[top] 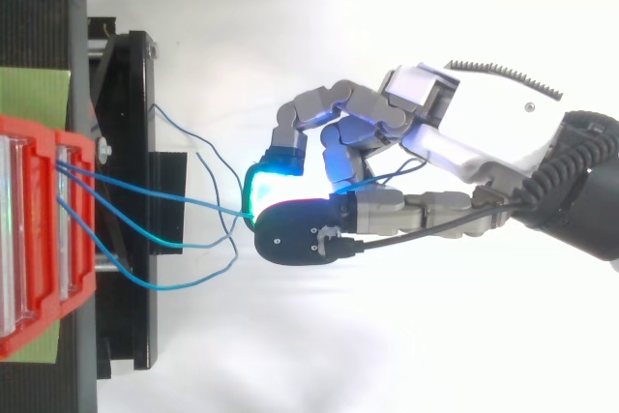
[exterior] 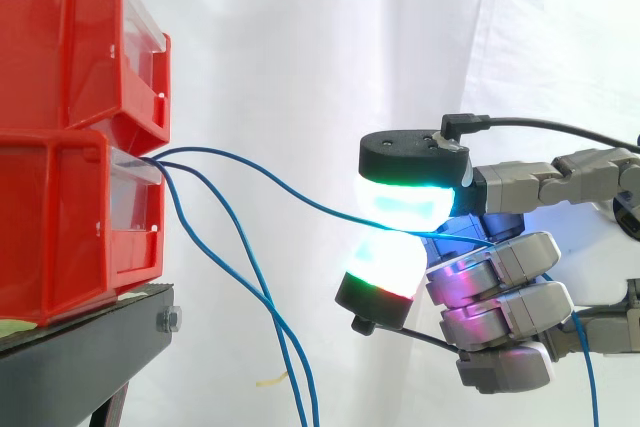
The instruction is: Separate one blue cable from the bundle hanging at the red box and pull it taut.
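Observation:
Several thin blue cables come out between the two stacked red boxes [exterior: 75, 147] at the left. One blue cable [exterior: 270, 179] runs rightward from the boxes to my hand [exterior: 500, 277] and is pinched between two glowing fingertips [exterior: 405, 202]. It sags slightly on the way and trails out behind the hand. The other blue cables [exterior: 235, 282] hang down in loose curves below the boxes. From above, the pinched cable [top: 174, 196] crosses from the red box [top: 48, 229] to my hand [top: 426, 157], with the others looping beside it.
The red boxes rest on a black stand [exterior: 85, 347] with a bolt at its corner. A white curtain [exterior: 300, 47] fills the background. Green paper [top: 34, 94] lies beside the boxes on the stand.

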`<action>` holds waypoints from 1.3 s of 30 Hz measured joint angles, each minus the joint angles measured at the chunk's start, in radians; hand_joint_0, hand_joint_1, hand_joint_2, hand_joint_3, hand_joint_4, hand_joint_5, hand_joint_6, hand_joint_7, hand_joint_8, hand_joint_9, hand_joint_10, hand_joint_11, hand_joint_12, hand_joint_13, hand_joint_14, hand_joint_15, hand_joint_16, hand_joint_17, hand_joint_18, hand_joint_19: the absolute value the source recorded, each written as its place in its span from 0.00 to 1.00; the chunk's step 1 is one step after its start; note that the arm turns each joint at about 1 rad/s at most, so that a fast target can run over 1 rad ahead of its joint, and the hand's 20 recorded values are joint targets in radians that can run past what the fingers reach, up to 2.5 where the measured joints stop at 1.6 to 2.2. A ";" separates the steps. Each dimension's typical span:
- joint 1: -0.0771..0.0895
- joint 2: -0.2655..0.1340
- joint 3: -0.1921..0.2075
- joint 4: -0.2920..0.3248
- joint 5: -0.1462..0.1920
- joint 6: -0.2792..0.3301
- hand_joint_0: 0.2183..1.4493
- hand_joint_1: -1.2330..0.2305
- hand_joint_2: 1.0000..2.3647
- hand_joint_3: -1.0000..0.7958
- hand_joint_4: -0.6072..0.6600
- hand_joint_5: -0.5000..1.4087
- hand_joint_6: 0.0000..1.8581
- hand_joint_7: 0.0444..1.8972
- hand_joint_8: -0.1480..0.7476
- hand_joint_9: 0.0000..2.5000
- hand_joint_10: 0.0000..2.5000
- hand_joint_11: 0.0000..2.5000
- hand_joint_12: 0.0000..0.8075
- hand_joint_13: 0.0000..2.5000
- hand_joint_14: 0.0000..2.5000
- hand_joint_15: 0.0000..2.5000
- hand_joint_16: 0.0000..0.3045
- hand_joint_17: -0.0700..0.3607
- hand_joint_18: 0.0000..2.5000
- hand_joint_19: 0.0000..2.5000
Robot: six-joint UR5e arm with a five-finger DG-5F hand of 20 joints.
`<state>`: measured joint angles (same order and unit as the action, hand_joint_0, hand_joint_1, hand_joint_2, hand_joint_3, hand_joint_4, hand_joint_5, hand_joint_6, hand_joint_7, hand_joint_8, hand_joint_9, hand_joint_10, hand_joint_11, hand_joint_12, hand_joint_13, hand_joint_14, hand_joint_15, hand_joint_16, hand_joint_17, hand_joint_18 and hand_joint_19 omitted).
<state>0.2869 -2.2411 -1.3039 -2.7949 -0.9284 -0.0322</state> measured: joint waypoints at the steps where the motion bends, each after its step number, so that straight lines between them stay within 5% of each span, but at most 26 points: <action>1: 0.000 0.000 0.000 0.000 0.000 0.000 0.47 0.39 0.27 0.67 0.67 0.14 0.52 0.56 0.53 0.28 0.68 0.45 0.42 0.24 1.00 0.43 0.08 0.30 0.37 0.81; 32: 0.000 0.000 0.000 0.000 -0.001 0.000 0.48 0.38 0.25 0.67 0.67 0.14 0.52 0.57 0.53 0.29 0.69 0.45 0.41 0.25 1.00 0.43 0.08 0.29 0.38 0.81; 39: 0.000 0.000 0.000 0.000 -0.001 0.000 0.48 0.38 0.23 0.67 0.67 0.15 0.52 0.57 0.54 0.29 0.81 0.44 0.42 0.25 1.00 0.42 0.09 0.30 0.39 0.80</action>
<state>0.2868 -2.2412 -1.3039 -2.7949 -0.9290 -0.0322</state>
